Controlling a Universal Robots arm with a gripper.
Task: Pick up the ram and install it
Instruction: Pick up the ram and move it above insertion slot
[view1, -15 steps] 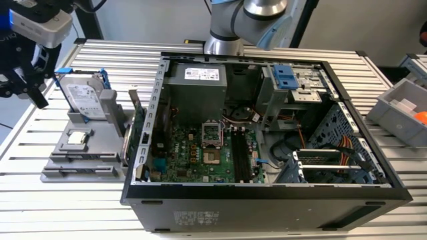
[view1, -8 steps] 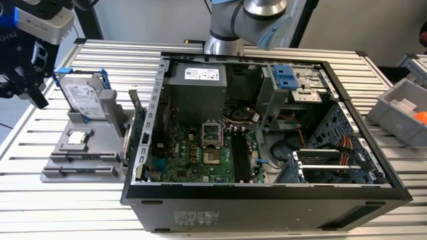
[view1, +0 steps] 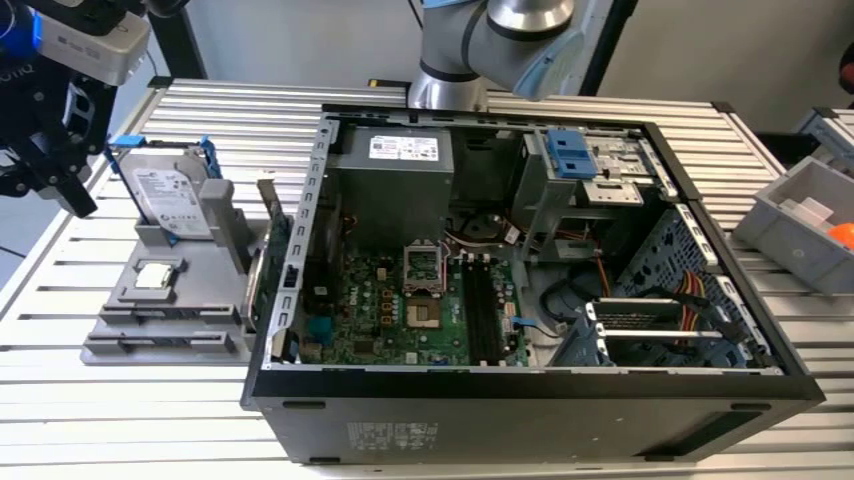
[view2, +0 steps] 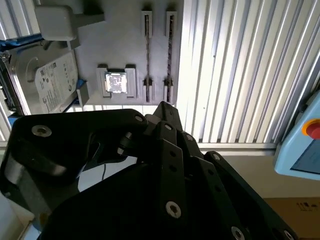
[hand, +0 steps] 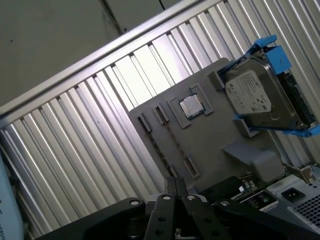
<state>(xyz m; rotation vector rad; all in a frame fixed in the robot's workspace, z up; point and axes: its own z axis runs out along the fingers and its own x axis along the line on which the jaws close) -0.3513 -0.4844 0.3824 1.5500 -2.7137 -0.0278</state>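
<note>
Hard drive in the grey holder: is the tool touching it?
Apart. In the first wrist view, bare grey holder shows between the tool and the hard drive.

The surface (view1: 400, 445) is silver-white, ribbed in parallel slats; the fixture tray (view1: 160, 345) is plain matt grey, and the hard drive (view1: 171, 205) is silver with a white label and bright blue rails (view1: 200, 150). The computer case (view1: 534, 410) is black outside and bare grey metal within, with a green motherboard (view1: 367, 310) and blue latches (view1: 570, 152). The gripper (hand: 175, 182) is black with silver screw heads; the bin (view1: 787, 215) is grey, with an orange piece (view1: 841, 235).
</note>
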